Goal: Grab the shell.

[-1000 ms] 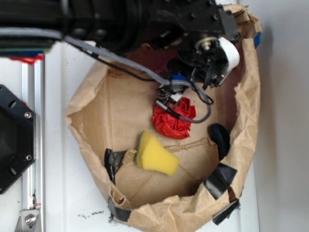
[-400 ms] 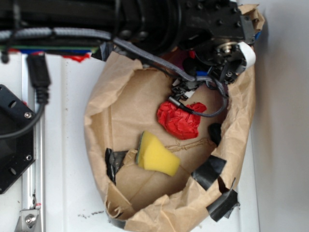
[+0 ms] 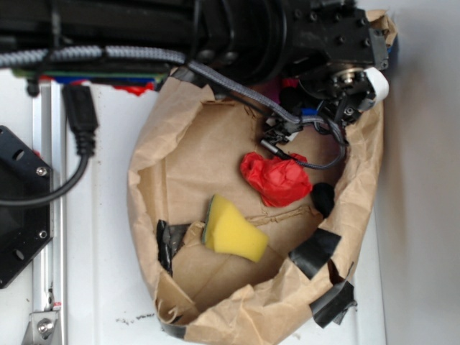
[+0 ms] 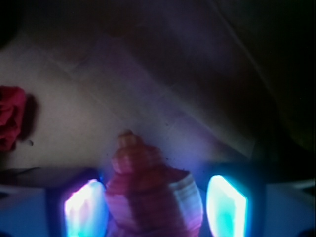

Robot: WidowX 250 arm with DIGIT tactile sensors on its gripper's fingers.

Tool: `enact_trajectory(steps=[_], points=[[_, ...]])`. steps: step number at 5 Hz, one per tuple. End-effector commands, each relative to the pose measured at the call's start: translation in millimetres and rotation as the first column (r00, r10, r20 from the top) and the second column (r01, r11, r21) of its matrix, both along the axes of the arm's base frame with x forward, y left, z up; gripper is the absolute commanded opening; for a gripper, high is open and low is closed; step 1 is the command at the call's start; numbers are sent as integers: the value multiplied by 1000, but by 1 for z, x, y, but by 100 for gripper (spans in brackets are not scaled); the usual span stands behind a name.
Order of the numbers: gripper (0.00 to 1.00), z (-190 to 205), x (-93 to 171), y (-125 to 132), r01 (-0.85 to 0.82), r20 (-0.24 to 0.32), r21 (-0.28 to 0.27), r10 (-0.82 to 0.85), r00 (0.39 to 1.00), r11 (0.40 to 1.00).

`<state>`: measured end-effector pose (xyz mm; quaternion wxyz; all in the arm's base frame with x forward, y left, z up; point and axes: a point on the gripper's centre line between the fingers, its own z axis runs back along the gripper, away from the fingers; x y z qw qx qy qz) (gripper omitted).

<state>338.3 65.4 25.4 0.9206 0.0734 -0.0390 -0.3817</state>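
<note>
Hard, ribbed shell [image 4: 150, 190] sits between your spread pincer [image 4: 155, 210] fingers; it looks light, brittle, so pinch its wide body gently.

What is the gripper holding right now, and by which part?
The shell sits between the gripper's two glowing fingers, wide body flanked, spire pointing away. A small gap shows at the right finger, so a firm hold cannot be told.

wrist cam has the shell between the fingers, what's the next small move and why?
Probably close the gripper. In the wrist view the shell sits between the two lit fingers, with a narrow gap on each side, so the jaws look open and lined up. The red paper flower lies off to the side, clear of the grasp.
</note>
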Motion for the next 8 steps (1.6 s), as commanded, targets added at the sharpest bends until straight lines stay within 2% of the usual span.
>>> enact_trajectory(steps=[1,2,3,4,5,6,7,8], points=[[0,37,-6,-6,10,72,-30,-7,997,999],[0,79,-26,-11,31,77,-125,-22,997,992],[0,123,-45,-15,-18,49,-222,30,998,975],[0,157,-48,-28,-198,25,-229,209,978,953],[0,178,-51,-33,-422,-42,-228,424,905,877],[0,190,-57,-41,-542,-64,-230,544,837,808],[0,188,-57,-48,-577,-136,-200,561,817,792],[0,185,-58,-49,-577,-121,-189,564,817,795]])
